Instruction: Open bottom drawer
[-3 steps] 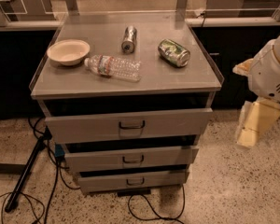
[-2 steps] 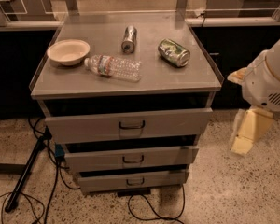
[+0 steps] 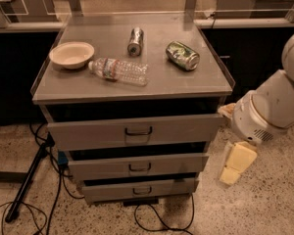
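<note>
Speckled floor [image 3: 269, 207] lies beneath; the tabletop [image 3: 186, 84] carries a bowl [image 3: 71, 54], a bottle [image 3: 118, 71], a silver can [image 3: 135, 41] and a green can [image 3: 182, 55]; we locate the bottom drawer [image 3: 108, 192] lowest of three fronts, its dark loop handle [image 3: 142, 190] centred; the gripper [image 3: 237, 163] hangs to its right, apart from it; we cannot determine how far it is open.

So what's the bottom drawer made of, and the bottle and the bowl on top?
The bottom drawer looks like grey painted metal: flat front, dull sheen. The bottle seems to be thin clear plastic, see-through and crinkly. The bowl is cream and matte, maybe plastic or ceramic; I can't tell which. The pincer hangs low, right of the drawers, apart from them.
</note>
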You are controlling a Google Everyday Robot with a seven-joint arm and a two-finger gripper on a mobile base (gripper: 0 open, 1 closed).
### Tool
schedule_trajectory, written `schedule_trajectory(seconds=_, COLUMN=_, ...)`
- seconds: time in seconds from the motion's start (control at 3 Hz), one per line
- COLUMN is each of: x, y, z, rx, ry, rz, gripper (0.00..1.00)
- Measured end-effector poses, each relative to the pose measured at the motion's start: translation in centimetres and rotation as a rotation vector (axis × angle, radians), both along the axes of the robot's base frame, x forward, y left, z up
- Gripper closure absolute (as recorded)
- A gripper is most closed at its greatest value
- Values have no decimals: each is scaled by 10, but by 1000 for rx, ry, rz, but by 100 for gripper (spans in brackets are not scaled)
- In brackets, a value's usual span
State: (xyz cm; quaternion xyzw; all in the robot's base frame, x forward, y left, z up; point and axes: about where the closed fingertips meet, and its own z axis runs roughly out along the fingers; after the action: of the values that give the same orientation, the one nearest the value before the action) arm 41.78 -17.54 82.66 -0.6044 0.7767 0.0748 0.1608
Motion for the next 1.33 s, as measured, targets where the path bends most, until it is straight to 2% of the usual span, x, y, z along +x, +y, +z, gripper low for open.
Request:
schedule_trajectory(seconds=0.33, x=2, y=11, z=-29, rx=41, ry=44, rz=21, gripper=0)
schedule_trajectory(seconds=0.67, x=2, y=11, z=-32, rx=43, ry=48, rz=21, gripper=0)
schedule_trajectory(seconds=1.0, x=-10, y=18, z=-51, rx=40, ry=80, rz=28, gripper=0)
schedule_trajectory(seconds=1.33, x=-27, y=40, z=-104, rx=-19, ry=90, rz=83, gripper=0)
